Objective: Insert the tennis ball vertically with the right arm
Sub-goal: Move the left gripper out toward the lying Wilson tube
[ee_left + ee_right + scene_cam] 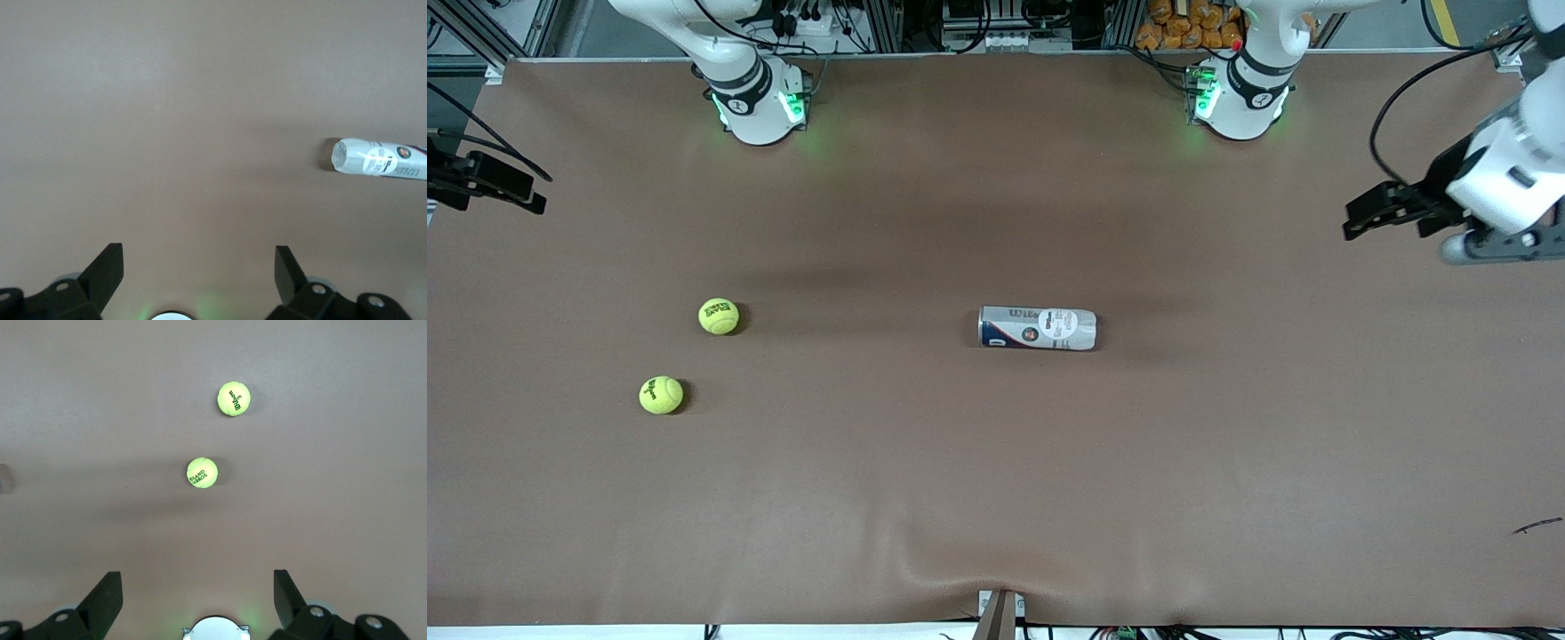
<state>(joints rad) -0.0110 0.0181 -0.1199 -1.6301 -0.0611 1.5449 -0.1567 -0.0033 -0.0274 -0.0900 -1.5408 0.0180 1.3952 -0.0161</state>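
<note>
Two yellow-green tennis balls lie on the brown table toward the right arm's end: one (719, 316) (202, 472) and a second (661, 395) (233, 399) nearer the front camera. A tennis ball can (1037, 328) (377, 159) lies on its side mid-table. My right gripper (480, 182) (198, 580) hangs open and empty at the right arm's end of the table, well apart from both balls. My left gripper (1383, 212) (199, 257) is open and empty at the left arm's end, far from the can.
Both arm bases (758, 107) (1238, 102) stand along the table's edge farthest from the front camera. A small dark scrap (1536, 526) lies near the front corner at the left arm's end. A bracket (999, 612) sticks up at the middle of the front edge.
</note>
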